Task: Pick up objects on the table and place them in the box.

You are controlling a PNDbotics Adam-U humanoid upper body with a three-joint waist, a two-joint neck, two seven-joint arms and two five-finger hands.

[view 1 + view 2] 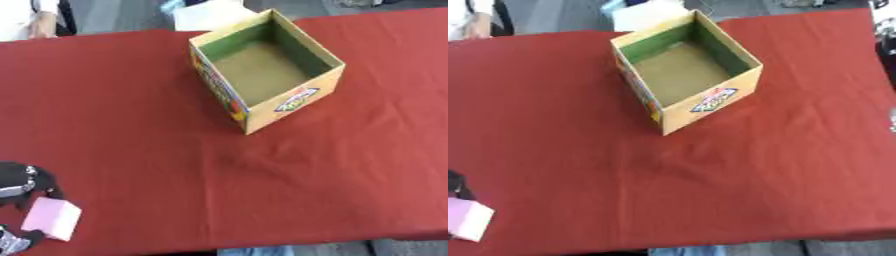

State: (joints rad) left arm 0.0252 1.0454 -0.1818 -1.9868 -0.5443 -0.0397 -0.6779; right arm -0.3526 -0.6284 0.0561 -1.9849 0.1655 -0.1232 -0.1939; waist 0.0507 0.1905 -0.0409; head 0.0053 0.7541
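The robot's black left hand (19, 186) grips a pale pink rectangular block (52, 218) at the table's near-left corner; the open yellow cardboard box (293, 102) lies well apart, far and rightward. The right hand is only partly in view at the right edge; so the carry looks to be the left's.

The robot's left hand (19, 185) is mostly black and looks round and bumpy. It has a shiny silver band with small dark marks. Another black and silver bit shows below it.
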